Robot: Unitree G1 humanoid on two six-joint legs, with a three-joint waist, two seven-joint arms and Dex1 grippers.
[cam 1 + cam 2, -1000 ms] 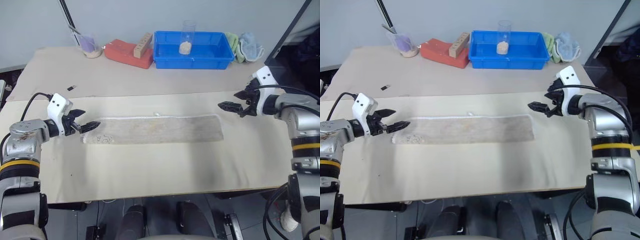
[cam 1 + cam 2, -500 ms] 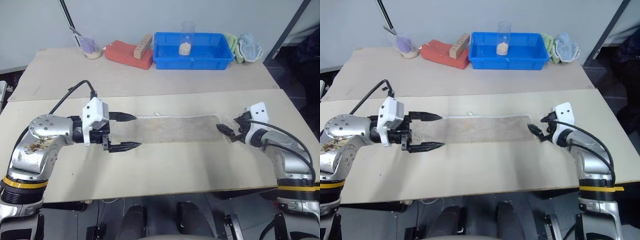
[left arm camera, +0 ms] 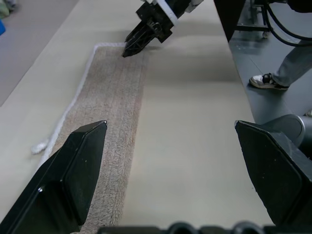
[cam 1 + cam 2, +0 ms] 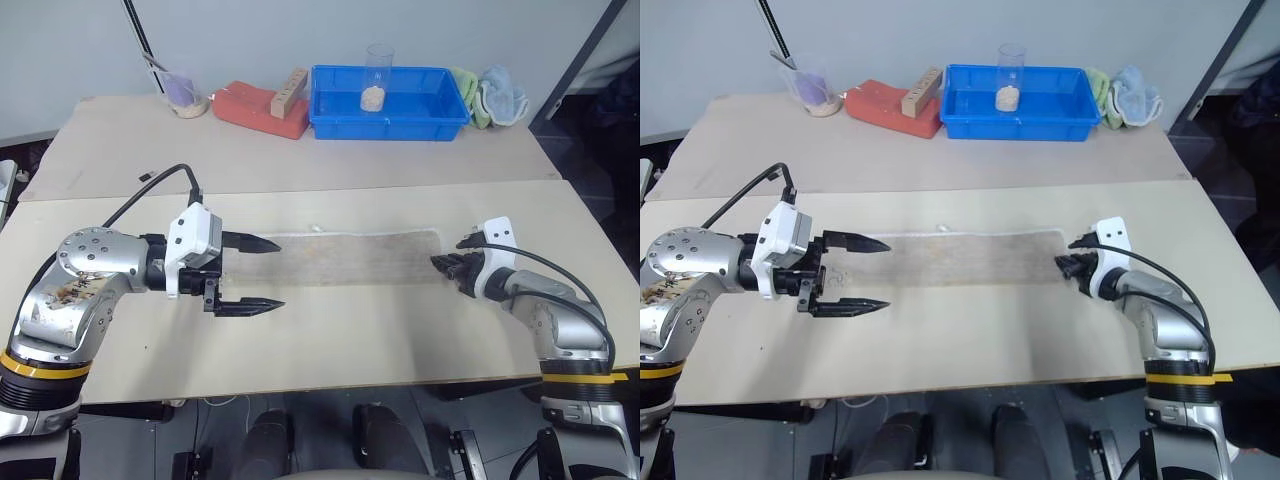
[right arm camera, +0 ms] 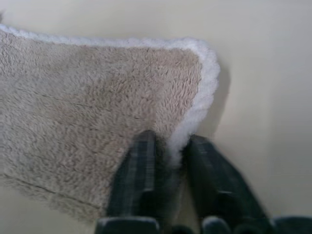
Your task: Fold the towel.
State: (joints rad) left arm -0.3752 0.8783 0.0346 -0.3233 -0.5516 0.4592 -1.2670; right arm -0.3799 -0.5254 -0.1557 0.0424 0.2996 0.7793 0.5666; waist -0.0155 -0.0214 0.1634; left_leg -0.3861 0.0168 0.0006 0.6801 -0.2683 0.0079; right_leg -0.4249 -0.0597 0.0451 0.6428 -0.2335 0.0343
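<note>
On towel (image 4: 350, 256), right claw (image 4: 447, 266) pinching edge

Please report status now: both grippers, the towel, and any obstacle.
Right gripper shut on towel end edge. Left gripper jaws wide open over other end, nothing held. Towel flat, long strip on table. Nothing in the way.

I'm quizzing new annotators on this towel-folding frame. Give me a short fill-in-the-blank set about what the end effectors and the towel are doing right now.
1. The right end effector is ____ on the towel's white-edged end.
2. The left end effector has its fingers ____, straddling the towel's other end.
3. The towel lies ____ on the table.
4. The clear cup stands in the ____ bin.

Missing words: shut; open; flat; blue
</note>
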